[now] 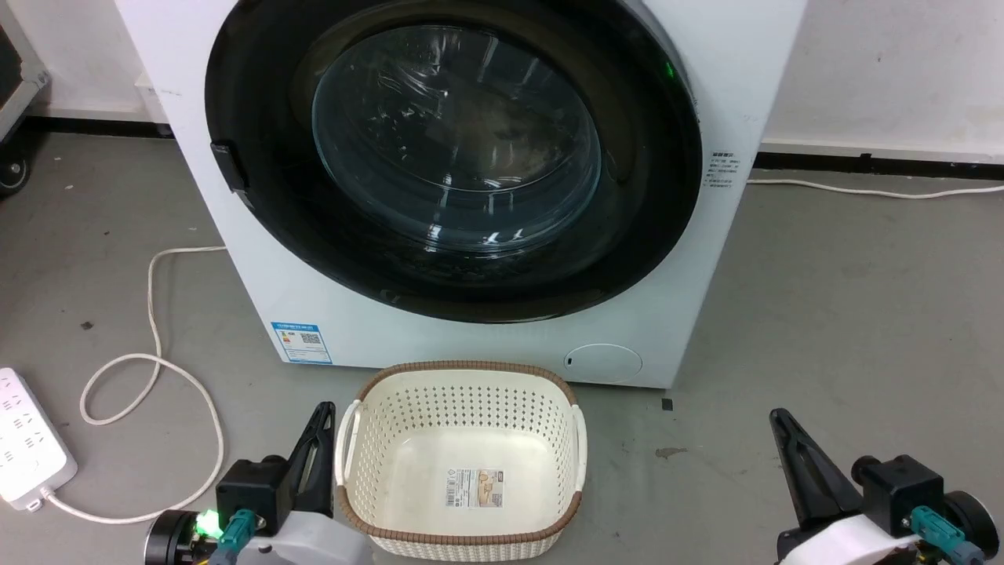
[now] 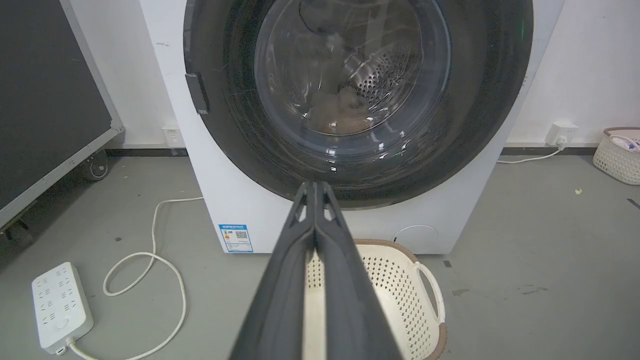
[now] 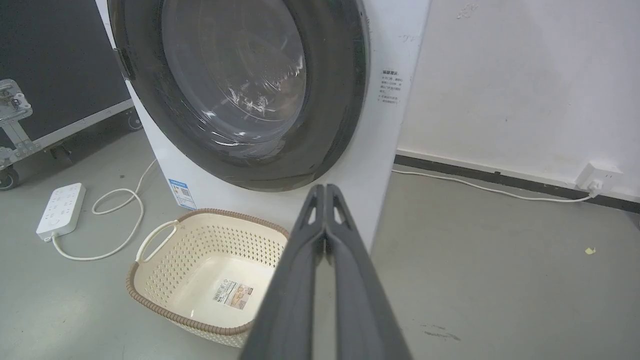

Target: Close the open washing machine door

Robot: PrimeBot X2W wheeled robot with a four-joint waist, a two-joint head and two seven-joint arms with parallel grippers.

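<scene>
Black washing machine door (image 1: pixel 455 157) lay flush against the washing machine (image 1: pixel 486 345) front, left gripper (image 1: pixel 322 420) and right gripper (image 1: pixel 781 425) low, jaws closed on nothing, laundry basket (image 1: pixel 463 366) between them.

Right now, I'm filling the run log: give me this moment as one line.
door: closed against washer | left claw: shut, empty, beside basket | right claw: shut, empty

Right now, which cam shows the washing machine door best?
Head view: the washing machine door is nearly square-on, full width, only its top cropped. Left wrist view crops more top, and the left gripper overlaps its lower rim. Right wrist view is oblique, top cropped.
</scene>
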